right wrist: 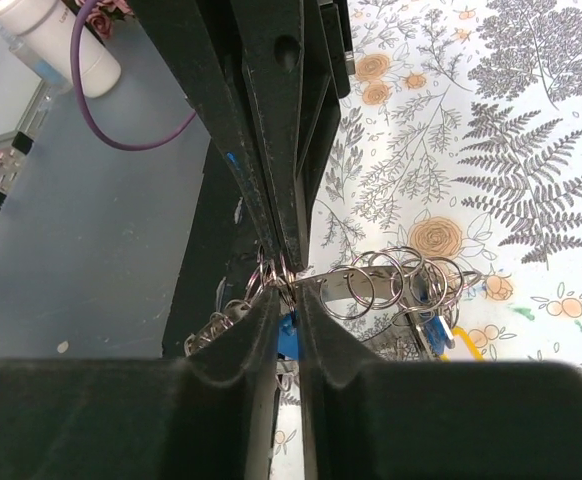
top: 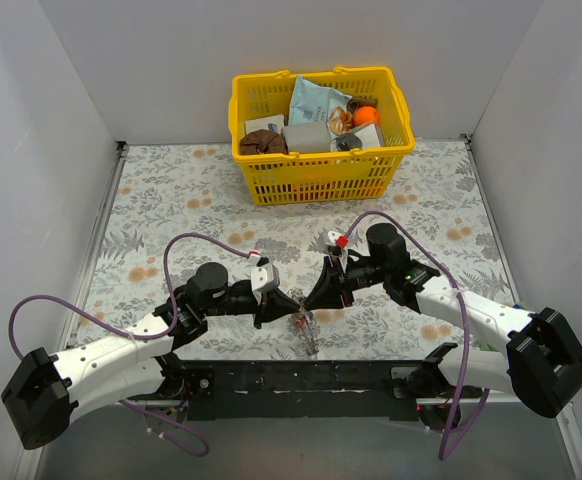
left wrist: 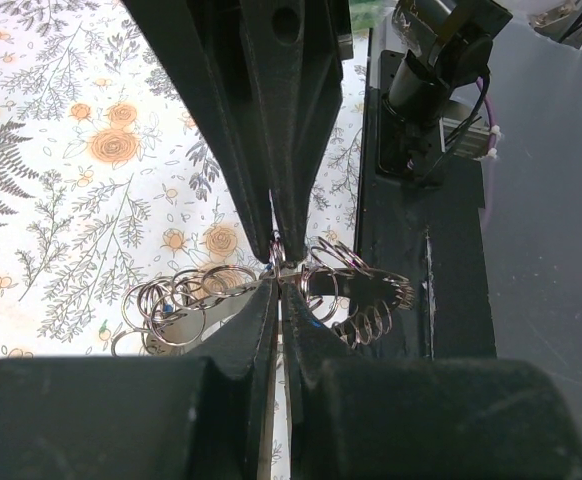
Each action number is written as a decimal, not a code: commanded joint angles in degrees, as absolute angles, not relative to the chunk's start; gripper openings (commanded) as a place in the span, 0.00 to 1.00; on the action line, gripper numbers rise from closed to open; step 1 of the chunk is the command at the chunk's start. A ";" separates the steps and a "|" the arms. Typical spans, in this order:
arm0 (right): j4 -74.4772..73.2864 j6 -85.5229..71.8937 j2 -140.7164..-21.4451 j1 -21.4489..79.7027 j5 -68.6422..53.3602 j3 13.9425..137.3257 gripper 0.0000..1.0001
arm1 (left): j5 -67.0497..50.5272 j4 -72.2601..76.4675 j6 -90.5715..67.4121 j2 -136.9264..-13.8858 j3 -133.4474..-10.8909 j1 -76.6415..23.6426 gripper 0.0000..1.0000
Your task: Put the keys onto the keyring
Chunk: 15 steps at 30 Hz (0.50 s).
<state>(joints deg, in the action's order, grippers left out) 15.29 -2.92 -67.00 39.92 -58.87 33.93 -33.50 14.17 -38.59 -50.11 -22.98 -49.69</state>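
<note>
Both grippers meet tip to tip raised over the floral cloth near the table's front edge, above a tangle of keys (top: 304, 326) and small split rings. My left gripper (left wrist: 279, 275) is shut, pinching the end of the keyring (right wrist: 366, 283), a flat silver band threaded with several wire rings (left wrist: 171, 305). My right gripper (right wrist: 287, 287) faces it with its fingers nearly together, and a blue key head (right wrist: 289, 337) hangs just below its pads. Another blue key (right wrist: 432, 331) and a yellow piece (right wrist: 466, 340) hang off the band. In the top view the left gripper (top: 289, 300) and right gripper (top: 313, 293) hide the grip.
A yellow basket (top: 321, 172) full of odds and ends stands at the back centre. The black base rail (top: 301, 376) runs just in front of the keys. A coiled wire spring (left wrist: 376, 300) hangs from the keyring. Purple cables (top: 196, 240) loop above both arms.
</note>
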 commanded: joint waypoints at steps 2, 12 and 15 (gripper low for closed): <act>18.54 -3.34 -66.89 40.25 -59.94 34.19 0.04 | -34.45 16.70 -38.41 -49.57 -25.40 -49.92 0.00; 19.51 -4.83 -66.53 40.25 -59.41 34.72 0.01 | -34.28 15.47 -38.85 -50.80 -26.10 -49.92 0.00; 19.07 -4.57 -66.45 40.25 -59.50 35.07 0.01 | -32.09 14.16 -39.37 -50.97 -26.80 -49.92 0.00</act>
<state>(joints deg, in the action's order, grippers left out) 15.62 -3.57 -67.05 39.86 -58.70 33.93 -33.47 13.93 -39.31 -50.92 -23.51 -49.67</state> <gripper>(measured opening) 0.031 0.018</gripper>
